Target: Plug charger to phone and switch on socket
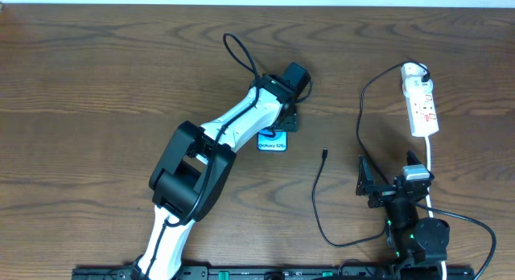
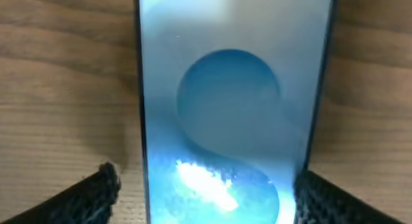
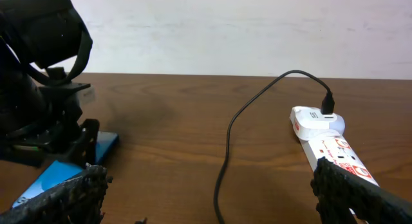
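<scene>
Phone (image 1: 272, 142) (label "Galaxy S25+") between released left fingers (image 2: 84, 195) — right fingers (image 3: 71, 198) likewise apart, empty

Overhead looks down; left wrist hugs the phone (image 2: 232, 108), right wrist views it low.

One phone (image 1: 272, 142), one charger cable (image 1: 315, 199), one power strip (image 1: 422, 107) and two robot arms (image 1: 201, 163) (image 1: 410, 216) are shown on one table (image 1: 80, 87).

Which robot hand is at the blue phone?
The left gripper: its fingers sit either side of the phone. The right gripper waits apart, nearer the power strip.
</scene>
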Available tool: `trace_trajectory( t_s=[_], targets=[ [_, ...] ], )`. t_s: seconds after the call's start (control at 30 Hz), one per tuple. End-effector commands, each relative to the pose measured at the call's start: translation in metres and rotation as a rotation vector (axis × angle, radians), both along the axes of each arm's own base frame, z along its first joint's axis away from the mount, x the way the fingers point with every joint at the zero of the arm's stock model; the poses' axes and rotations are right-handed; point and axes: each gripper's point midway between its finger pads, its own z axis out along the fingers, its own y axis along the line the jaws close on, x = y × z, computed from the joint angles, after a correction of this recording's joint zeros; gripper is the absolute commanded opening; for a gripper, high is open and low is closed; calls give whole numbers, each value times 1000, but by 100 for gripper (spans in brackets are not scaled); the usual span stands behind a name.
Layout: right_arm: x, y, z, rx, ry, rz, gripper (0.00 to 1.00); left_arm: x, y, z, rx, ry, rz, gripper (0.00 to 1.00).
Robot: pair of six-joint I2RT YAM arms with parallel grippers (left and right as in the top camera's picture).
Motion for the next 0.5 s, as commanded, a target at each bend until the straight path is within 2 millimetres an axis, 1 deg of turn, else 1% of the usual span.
trace_trajectory(
  t_s=[0.0,0.17,0.33,0.43,0.47],
  targets=[
    [0,-3,0,-9,-2,-12,99,-1,0,-3,4,-7,-25,95],
    [0,-3,0,-9,-2,-12,99,2,-11,4,-44,-5,-52,95],
    [0,-3,0,-9,-2,-12,99,10,-22,22,-88,-35,-55,96],
    [0,-3,0,-9,-2,-12,99,13,-24,26,-117,-40,25,97],
    [0,-3,0,-9,-2,-12,99,13,-24,26,-128,-37,70,96]
  ],
)
